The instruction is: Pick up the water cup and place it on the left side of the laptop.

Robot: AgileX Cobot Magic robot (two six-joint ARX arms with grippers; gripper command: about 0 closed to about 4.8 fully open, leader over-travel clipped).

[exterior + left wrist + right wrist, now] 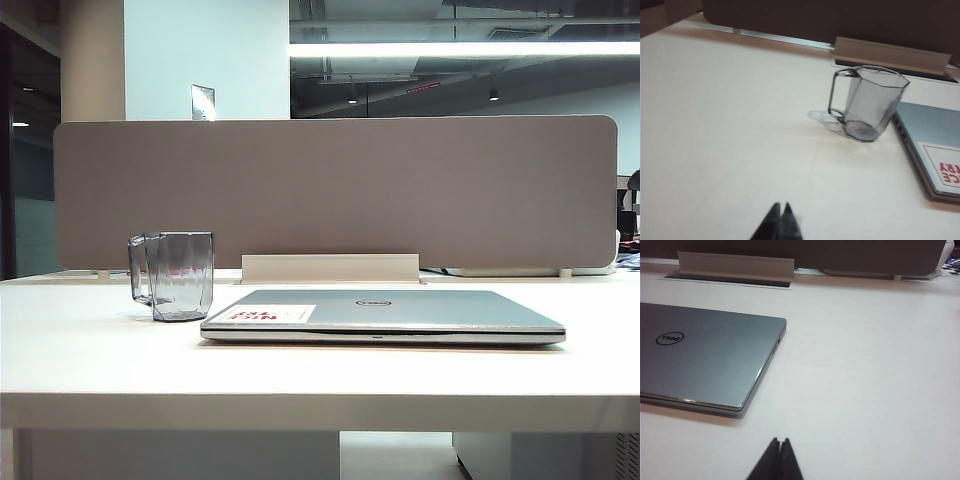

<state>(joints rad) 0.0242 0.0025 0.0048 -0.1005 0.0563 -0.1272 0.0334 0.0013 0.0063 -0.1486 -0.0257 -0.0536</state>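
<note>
The water cup [181, 275], clear grey and faceted with a thin handle, stands upright on the white table just left of the laptop [385, 315]. The laptop lies shut, silver, with a round logo and a white sticker with red letters. In the left wrist view the water cup [871, 103] stands beside the laptop's corner [935, 150], well ahead of my left gripper [781, 206], which is shut and empty. My right gripper [780, 441] is shut and empty too, over bare table near the laptop [705, 357]. Neither gripper shows in the exterior view.
A grey partition panel [335, 190] runs along the back of the white table [100, 350]. A white cable-slot flap [330, 268] stands behind the laptop. A white object [530, 270] lies at the panel's foot on the right.
</note>
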